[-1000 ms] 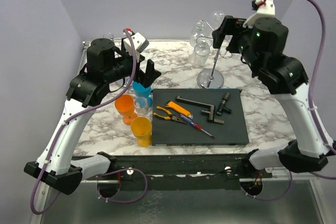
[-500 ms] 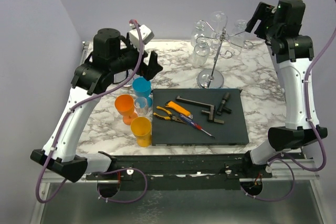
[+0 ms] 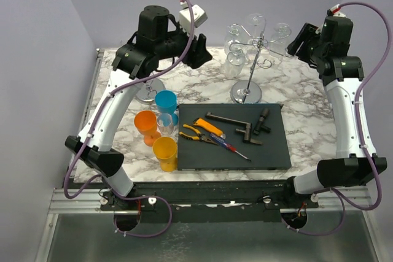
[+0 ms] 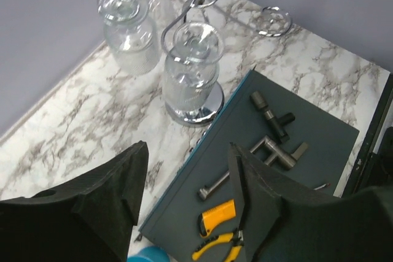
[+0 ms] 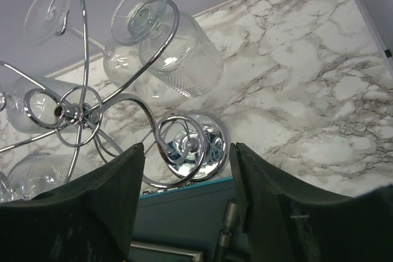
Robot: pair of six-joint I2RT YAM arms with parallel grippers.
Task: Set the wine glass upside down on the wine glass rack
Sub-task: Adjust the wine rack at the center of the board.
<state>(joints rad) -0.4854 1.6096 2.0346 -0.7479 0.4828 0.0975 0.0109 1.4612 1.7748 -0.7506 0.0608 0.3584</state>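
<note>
The chrome wine glass rack [image 3: 251, 65] stands behind the dark mat, with several clear glasses hanging upside down from its rings, one of them [image 3: 235, 62] low on the left. One more clear wine glass [image 3: 164, 123] stands upright among the coloured cups. My left gripper [image 3: 200, 54] hovers high, left of the rack, open and holding nothing. In the left wrist view the gripper [image 4: 188, 146] looks down on the rack base [image 4: 193, 110] and two hung glasses. My right gripper [image 3: 299, 37] is raised to the right of the rack, open and empty. In its wrist view the gripper [image 5: 187, 148] sits above an empty ring [image 5: 184, 151].
Blue [image 3: 166, 100], orange [image 3: 146, 123] and yellow [image 3: 166, 153] cups cluster at the left. A round silver base [image 3: 149, 92] lies behind them. The dark mat [image 3: 276, 151] carries pliers [image 3: 196, 135], a utility knife, a screwdriver and metal wrenches [image 3: 244, 128].
The left arm has risen from over the blue cup and swung back toward the rack. The right gripper has drawn away from the rack to the right. Both pairs of jaws have narrowed somewhat.
</note>
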